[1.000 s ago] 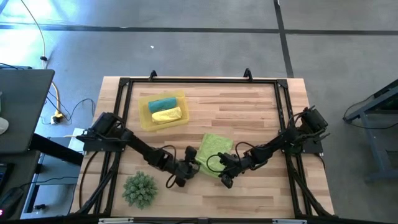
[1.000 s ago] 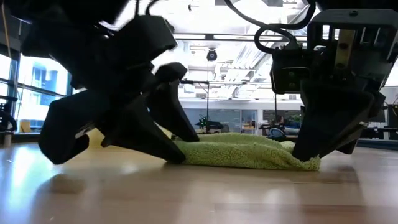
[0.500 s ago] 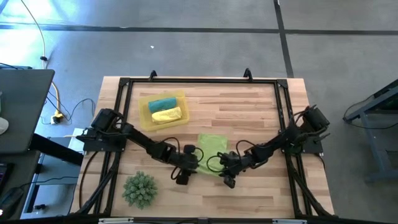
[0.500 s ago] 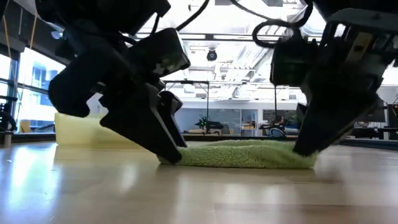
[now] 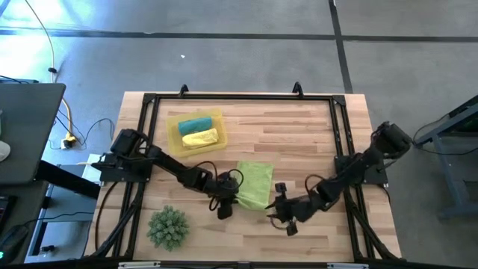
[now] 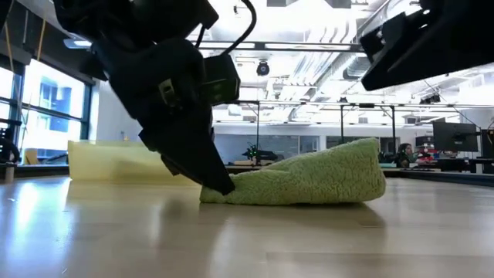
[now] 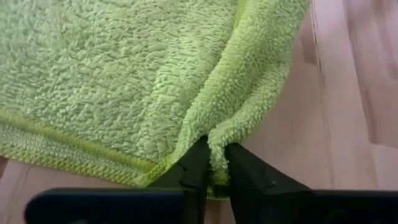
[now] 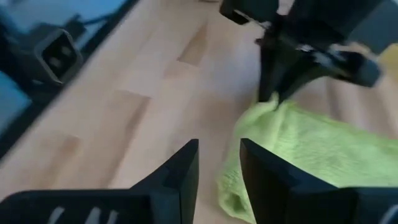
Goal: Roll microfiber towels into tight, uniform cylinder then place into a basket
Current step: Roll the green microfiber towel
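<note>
Wooden slat table (image 5: pixel 299 134), framed by dark rails, carries all the work items; an open hall with ceiling lights lies behind it in the low view.

Item under work: the lime green towel (image 5: pixel 255 184), lying near the middle of the table toward the front edge. Seen from above it is a folded oblong whose long axis runs from the table's back toward its front. In the low view it sits flat at one end and humps up into a thick fold at the other.

Left gripper (image 5: pixel 225 203): down at the towel's front corner on the left arm's side. Its wrist view shows the two fingers (image 7: pixel 194 169) closed on a pinched ridge of the towel's hemmed edge. The left arm reaches low across the table from its base, wrist angled down onto the cloth.

Right gripper (image 5: pixel 287 221): off the towel, just beside its front right corner and apart from it. Its fingers (image 8: pixel 180 174) stand parted with nothing between them; the cloth lies ahead of the jaws. The right arm is raised above the table's front.

Judgement: the left gripper alone holds the cloth, so any roll would proceed from that pinched corner along the long axis.

Basket (image 5: pixel 176 142): at the back left, well apart from the green towel, holding a teal roll (image 5: pixel 194 125) and a yellow roll (image 5: pixel 199 138) side by side.
</note>
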